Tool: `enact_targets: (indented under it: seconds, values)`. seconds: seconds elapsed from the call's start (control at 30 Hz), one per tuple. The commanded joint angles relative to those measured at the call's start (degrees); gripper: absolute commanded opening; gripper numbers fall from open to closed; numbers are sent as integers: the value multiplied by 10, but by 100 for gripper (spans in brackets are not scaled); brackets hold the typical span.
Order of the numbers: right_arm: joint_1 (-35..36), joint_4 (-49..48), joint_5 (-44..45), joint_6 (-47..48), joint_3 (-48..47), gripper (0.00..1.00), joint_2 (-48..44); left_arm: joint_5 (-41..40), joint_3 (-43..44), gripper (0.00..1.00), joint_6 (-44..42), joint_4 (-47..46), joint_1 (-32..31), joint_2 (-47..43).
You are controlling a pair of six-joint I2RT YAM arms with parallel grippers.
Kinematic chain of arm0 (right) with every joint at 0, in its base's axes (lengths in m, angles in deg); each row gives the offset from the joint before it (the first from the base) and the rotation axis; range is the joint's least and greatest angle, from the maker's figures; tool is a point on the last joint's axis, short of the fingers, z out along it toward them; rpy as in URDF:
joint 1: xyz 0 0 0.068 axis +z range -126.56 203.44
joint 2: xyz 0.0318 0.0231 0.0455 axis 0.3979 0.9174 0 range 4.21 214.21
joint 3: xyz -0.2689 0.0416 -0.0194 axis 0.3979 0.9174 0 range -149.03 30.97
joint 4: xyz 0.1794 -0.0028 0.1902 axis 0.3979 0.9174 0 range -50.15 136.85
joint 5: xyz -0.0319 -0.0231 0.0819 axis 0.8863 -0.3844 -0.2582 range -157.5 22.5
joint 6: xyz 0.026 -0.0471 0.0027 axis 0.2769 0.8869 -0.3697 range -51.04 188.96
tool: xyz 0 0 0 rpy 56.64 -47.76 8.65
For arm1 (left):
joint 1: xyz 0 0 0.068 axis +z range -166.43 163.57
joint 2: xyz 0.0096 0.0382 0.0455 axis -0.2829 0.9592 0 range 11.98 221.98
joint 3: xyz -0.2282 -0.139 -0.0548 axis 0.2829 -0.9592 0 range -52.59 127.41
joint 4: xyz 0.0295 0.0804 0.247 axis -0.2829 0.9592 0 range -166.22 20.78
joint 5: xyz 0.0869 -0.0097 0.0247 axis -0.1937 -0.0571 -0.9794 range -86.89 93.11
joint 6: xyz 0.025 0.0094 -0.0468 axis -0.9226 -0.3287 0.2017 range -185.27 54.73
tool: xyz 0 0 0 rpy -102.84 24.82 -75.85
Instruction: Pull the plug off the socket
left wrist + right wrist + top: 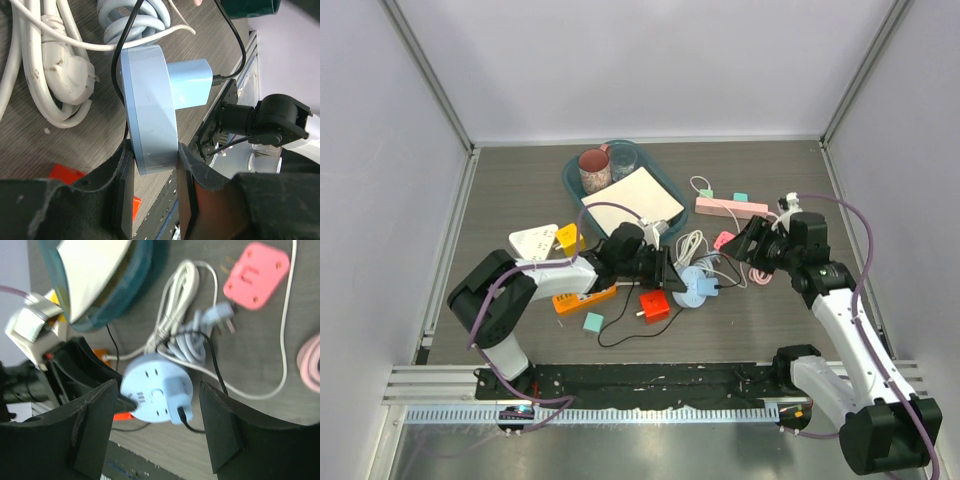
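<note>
A round light-blue socket (692, 286) is held up, tilted, above mid-table with a light-blue plug (710, 288) in its top face and a black cable running from the plug. My left gripper (670, 272) is shut on the socket's rim; in the left wrist view the socket (150, 110) sits clamped between both pads of the gripper (152, 160), and the plug (187, 82) sticks out to the right. My right gripper (757, 246) is open, apart from the socket on its left. In the right wrist view the socket (150, 390) and plug (179, 392) show between that gripper's (157, 386) spread fingers, untouched.
A teal tray (572, 180) with a mug, a glass and paper stands behind. A coiled white cable (692, 245), pink adapter (723, 240), pink strip (730, 207), red cube (654, 306), orange strip (582, 297) and white strip (533, 241) surround the socket.
</note>
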Motion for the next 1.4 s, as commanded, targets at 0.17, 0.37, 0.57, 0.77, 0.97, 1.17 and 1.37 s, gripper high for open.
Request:
enact_targets:
  seconds: [0.17, 0.37, 0.57, 0.77, 0.97, 1.17, 1.37]
  values:
    - [9, 19, -42, -7, 82, 72, -34, -11, 44, 0, 20, 2, -2, 15]
    - [34, 10, -32, -7, 99, 71, -32, -12, 51, 0, 26, 1, -3, 20]
    - [71, -37, -13, -41, 128, 72, -32, -11, 47, 0, 33, -4, -2, 22]
    - [130, -60, 40, -65, 132, 71, -13, -13, 47, 0, 39, -7, -5, 23]
    - [151, -66, 82, -60, 124, 71, 22, -14, 39, 0, 39, -10, -5, 19]
    - [151, -73, 109, -44, 115, 72, 34, 14, 32, 0, 42, -41, -5, 19]
    - [152, -143, 47, -50, 146, 66, 38, 25, 26, 0, 47, -56, -5, 19]
